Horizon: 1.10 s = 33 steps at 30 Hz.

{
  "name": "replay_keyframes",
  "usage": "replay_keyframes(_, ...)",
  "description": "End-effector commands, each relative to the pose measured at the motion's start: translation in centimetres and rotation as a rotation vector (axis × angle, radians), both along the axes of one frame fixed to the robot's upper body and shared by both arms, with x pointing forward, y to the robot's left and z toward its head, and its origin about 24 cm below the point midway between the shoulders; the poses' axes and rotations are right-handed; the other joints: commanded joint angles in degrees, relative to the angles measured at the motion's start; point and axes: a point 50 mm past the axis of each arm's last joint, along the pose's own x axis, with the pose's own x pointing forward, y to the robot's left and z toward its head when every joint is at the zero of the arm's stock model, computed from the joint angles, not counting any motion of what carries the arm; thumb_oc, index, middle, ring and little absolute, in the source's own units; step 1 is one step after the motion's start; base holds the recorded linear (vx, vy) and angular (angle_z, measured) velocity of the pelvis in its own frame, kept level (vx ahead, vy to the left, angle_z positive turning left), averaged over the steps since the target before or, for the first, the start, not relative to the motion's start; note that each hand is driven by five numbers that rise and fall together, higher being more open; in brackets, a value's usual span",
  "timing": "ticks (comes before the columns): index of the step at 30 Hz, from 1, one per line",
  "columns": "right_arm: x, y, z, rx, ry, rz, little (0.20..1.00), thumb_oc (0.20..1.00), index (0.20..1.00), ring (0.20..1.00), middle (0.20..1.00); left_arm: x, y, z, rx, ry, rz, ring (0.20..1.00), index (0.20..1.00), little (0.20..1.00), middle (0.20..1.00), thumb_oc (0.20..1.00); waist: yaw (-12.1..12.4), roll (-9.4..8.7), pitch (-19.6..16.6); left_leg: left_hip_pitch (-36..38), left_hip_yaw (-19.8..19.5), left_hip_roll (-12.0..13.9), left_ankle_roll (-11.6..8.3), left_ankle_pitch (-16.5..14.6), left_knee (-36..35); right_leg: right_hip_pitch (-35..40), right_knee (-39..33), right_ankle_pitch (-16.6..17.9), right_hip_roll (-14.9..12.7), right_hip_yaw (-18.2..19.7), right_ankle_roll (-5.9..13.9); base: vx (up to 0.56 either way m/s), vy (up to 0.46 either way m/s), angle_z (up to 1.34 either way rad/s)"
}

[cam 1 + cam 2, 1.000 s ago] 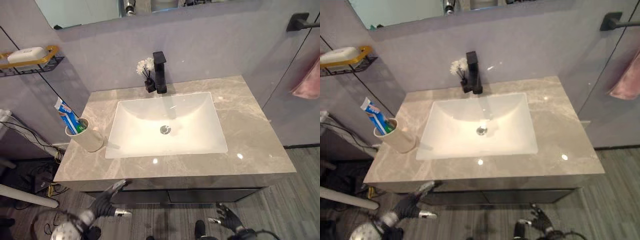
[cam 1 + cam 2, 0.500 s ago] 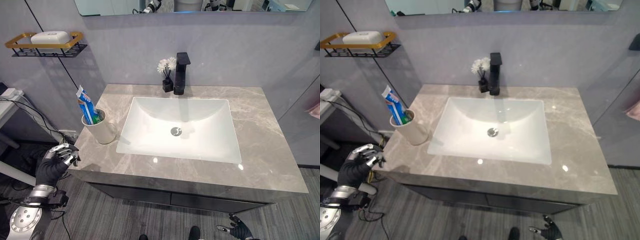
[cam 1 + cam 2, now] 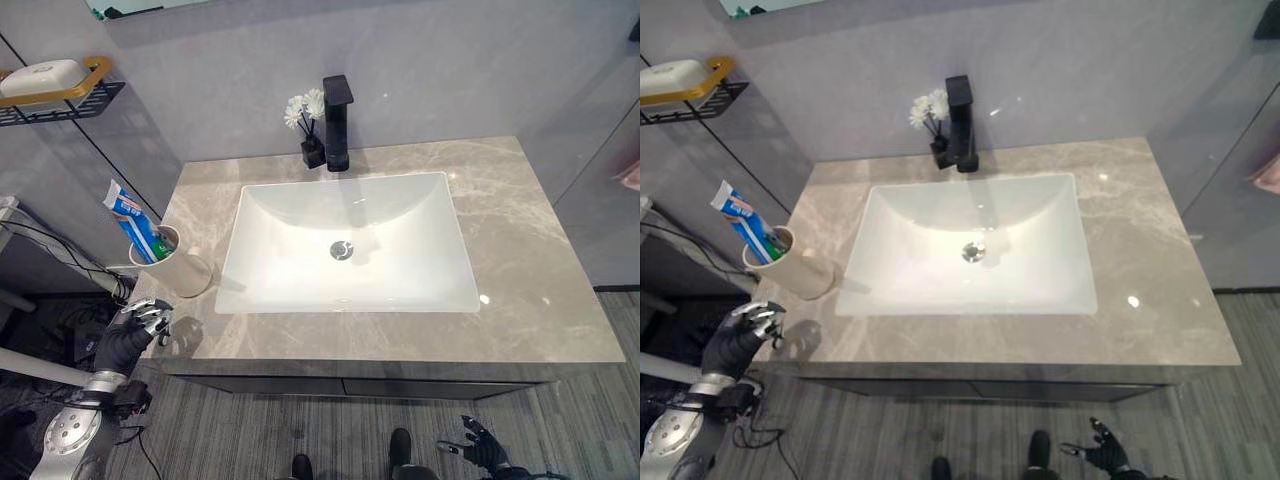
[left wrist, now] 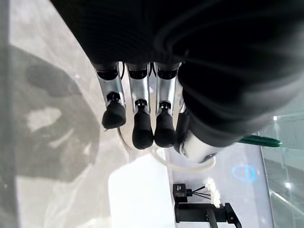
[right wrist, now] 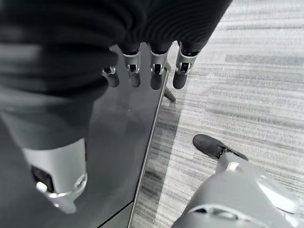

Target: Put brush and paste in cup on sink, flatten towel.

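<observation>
The paste (image 3: 128, 214) and green brush (image 3: 160, 245) stand in the cup (image 3: 172, 270) on the counter (image 3: 520, 250); that step looks complete. The towel (image 3: 630, 175) remains unflattened. The left hand (image 3: 135, 330) and right hand (image 3: 480, 450) hold nothing.

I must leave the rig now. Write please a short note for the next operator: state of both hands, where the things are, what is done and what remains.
Left hand: empty, fingers nearly closed, at the front left corner of the counter, just short of the cup.
Right hand: empty, fingers spread, low in front of the cabinet, over the floor.
Things: the toothpaste tube stands in the cup, left of the basin; something green beside it in the cup is probably the brush.
Done: paste in cup, on the counter; brush seemingly too.
Left: flatten the towel. A pink cloth hangs at the far right edge, likely it.
</observation>
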Motion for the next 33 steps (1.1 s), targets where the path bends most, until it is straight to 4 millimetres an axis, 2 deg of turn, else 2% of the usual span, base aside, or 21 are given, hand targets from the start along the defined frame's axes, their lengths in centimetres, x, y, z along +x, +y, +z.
replay_keyframes(1, 1.9, 0.9, 0.5, -0.003, -0.063, 0.050, 1.000, 1.000, 1.000, 1.000, 1.000, 0.5, 1.4, 2.1, 0.065, -0.056, 0.001, 0.200, 0.200, 0.200, 0.200, 0.200, -1.44, -4.19, 0.58, -2.93, -0.32, -1.35, 0.09, 4.02, 0.04, 6.23, 1.47, -0.69, -3.10, 2.09, 3.55, 0.02, 0.012, -0.11)
replay_keyframes(9, 2.3, 1.1, 0.7, -0.018, -0.065, 0.099, 1.000, 1.000, 1.000, 1.000, 1.000, 0.9, 1.5, 2.2, 0.094, -0.044, -0.003, 0.200, 0.200, 0.200, 0.200, 0.200, -1.92, -4.33, 1.47, -3.27, -0.20, -1.45, 0.14, 3.97, 0.04, 5.77, 1.17, -0.57, -2.96, 2.62, 3.60, 0.01, 0.001, -0.02)
replay_keyframes(17, 2.6, 0.9, 0.9, -0.035, -0.069, 0.115, 1.000, 1.000, 1.000, 1.000, 1.000, 1.0, 2.8, 2.3, 0.146, -0.040, 0.058, 0.200, 0.200, 0.200, 0.200, 0.200, -1.85, -4.83, 2.18, -3.49, -0.16, -1.33, 0.15, 3.82, 0.04, 5.59, 0.90, -0.55, -2.92, 2.76, 3.69, 0.01, 0.000, -0.01)
replay_keyframes(23, 2.3, 0.4, 0.7, -0.022, -0.076, 0.024, 1.000, 1.000, 1.000, 1.000, 1.000, 1.4, 2.5, 2.6, 0.142, -0.064, 0.054, 0.200, 0.200, 0.200, 0.200, 0.200, -2.01, -5.09, 2.54, -3.64, 0.07, -1.38, 0.20, 3.68, 0.04, 5.31, 0.82, -0.54, -2.90, 2.83, 3.74, 0.00, 0.000, 0.00)
replay_keyframes(33, 2.2, 0.5, 0.6, -0.029, -0.069, 0.021, 1.000, 1.000, 1.000, 1.000, 1.000, 1.9, 2.4, 2.5, 0.134, -0.084, 0.083, 0.200, 0.200, 0.200, 0.200, 0.200, -2.53, -5.38, 2.81, -3.67, 0.62, -1.37, 0.17, 3.40, 0.04, 4.80, 0.73, -0.42, -2.80, 3.67, 3.66, 0.00, 0.000, 0.00)
